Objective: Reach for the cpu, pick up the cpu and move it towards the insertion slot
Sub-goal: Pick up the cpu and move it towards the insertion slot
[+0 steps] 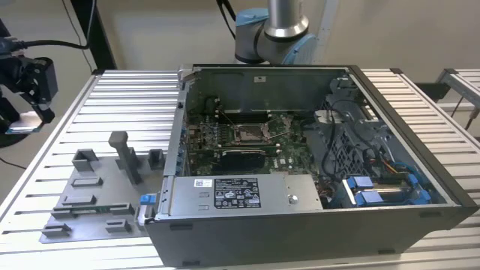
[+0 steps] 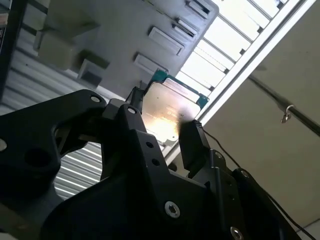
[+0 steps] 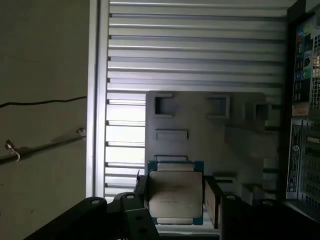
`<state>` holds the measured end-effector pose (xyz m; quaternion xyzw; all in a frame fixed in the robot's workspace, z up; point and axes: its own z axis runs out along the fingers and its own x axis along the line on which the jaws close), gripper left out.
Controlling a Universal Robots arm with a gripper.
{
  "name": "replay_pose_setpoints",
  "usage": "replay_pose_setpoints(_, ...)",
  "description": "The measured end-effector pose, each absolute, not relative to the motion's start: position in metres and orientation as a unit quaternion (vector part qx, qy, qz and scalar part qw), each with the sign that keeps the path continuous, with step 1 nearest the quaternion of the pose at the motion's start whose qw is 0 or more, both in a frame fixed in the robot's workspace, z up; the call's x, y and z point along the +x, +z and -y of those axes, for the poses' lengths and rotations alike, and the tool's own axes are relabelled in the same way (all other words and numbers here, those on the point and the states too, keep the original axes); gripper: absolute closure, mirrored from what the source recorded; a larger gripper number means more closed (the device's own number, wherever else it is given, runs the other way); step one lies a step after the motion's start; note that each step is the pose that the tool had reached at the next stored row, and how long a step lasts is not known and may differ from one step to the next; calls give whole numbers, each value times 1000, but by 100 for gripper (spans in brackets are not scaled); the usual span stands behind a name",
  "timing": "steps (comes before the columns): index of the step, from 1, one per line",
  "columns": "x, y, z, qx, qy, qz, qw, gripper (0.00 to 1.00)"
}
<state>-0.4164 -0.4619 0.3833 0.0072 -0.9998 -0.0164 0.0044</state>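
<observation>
Found hand point(image 1: 31, 112) held high at the exterior view's left, about over the table point(image 1: 127, 101) edge, well apart from the open computer case point(image 1: 300, 230). Took the layout from that view: located insertion slot point(image 1: 252, 133) in the green motherboard point(image 1: 202, 135) at the bottom of the case, metal-framed, walled round by the case sides, open from above. Made out cpu point(image 1: 21, 122) there as just a pale patch beneath the dark fingers. Logged arm column point(image 1: 285, 22) standing behind the case. Took grip detail from both wrist views. In the second wrist view: hand point(image 2: 164, 116) pinching cpu point(image 2: 170, 107) by two opposite edges, black fingers point(image 2: 192, 142) pressed against its sides, silvery top toward the camera, green rim visible at the far corners. In the first wrist view: same pinch, hand point(image 3: 176, 200), cpu point(image 3: 175, 192) held flat, clear above the grey fixture plate point(image 3: 210, 125) lying on the slatted table point(image 3: 200, 50). Traced table edge rail point(image 3: 97, 100) just beside the plate, with bare floor point(image 3: 45, 150) and a thin cable point(image 3: 45, 102) beyond. Noted computer case point(image 3: 302, 125) on the plate's other side. Between hand and case in the exterior view: open slats, plus fixture plate point(image 1: 90, 208) with upright blocks point(image 1: 123, 154) close beside the case's near corner.
</observation>
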Motion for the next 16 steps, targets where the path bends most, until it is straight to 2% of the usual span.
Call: replay_pose_setpoints(16, -416, 391, 462, 7, -16, 1000, 4, 100)
